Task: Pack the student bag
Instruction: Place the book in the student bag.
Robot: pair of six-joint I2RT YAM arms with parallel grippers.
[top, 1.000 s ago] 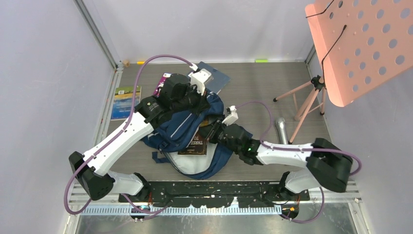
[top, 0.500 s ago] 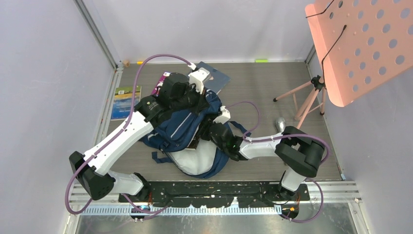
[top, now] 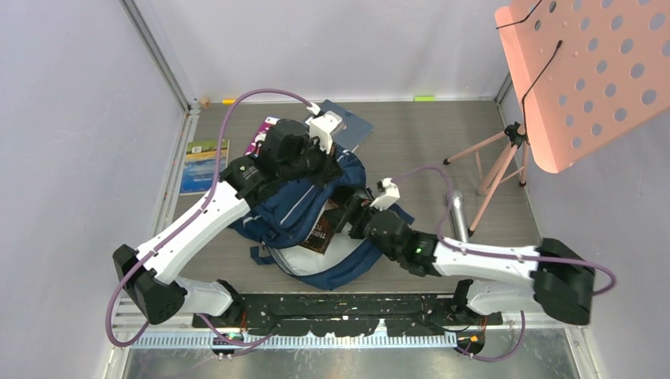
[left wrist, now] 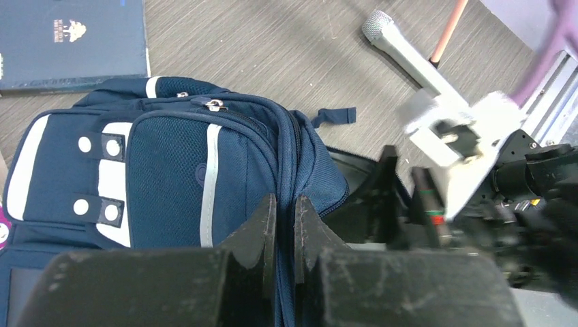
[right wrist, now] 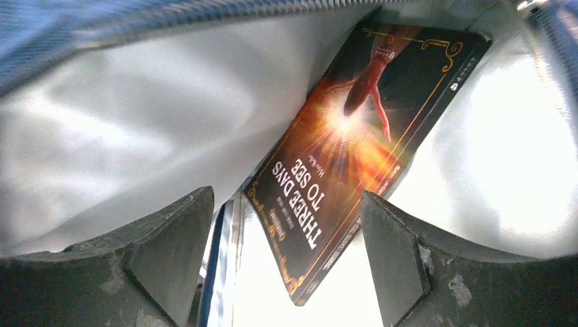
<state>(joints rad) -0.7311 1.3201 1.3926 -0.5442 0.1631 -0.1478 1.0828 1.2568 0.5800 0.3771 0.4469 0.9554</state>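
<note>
Items by kind and count.

- One bag point(top: 296, 207).
- Two claws: left claw point(left wrist: 281, 225), right claw point(right wrist: 285, 204).
- Four books:
  - dark book point(right wrist: 354, 150) just ahead of the right claw, inside the bag
  - navy book point(top: 355, 125) just beyond the left claw
  - purple book point(top: 259, 138) beside the left claw, partly hidden
  - landscape-cover book point(top: 204, 164) well apart, left of the left claw
- One microphone point(top: 457, 212), right of the right claw.
- One tripod stand point(top: 506, 154) with one pink perforated panel point(top: 589, 75), far right of both claws.
- Two small bits beyond the claws: yellow bit point(top: 227, 101), green bit point(top: 424, 98).
</note>
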